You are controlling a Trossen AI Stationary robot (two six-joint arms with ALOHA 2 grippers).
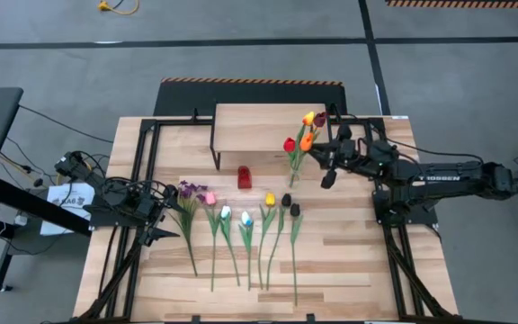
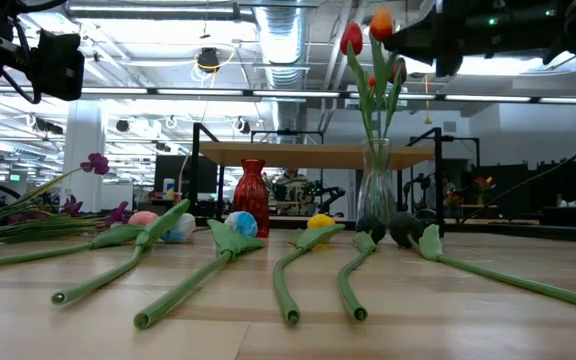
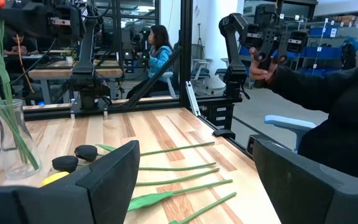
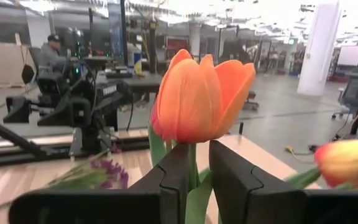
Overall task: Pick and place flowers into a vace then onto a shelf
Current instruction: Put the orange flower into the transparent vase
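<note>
Orange tulip [image 4: 199,99] sat between the right gripper [image 4: 199,177] fingers, stem pinched just below the bloom, head above the fingertips. Stem ran upright, bloom up, lower end in the clear glass vase [image 2: 375,195] with the red tulip [image 2: 351,38] and others. Vase stood on the bench just in front of the shelf [image 1: 257,120], toward its right end. Fingers were nearly closed, clamped on the stem. Remaining flowers [image 1: 245,236] lay in a row at mid-bench, stems toward the front edge. Left gripper [image 1: 158,219] waited by the left edge, fingers wide apart, holding nothing.
</note>
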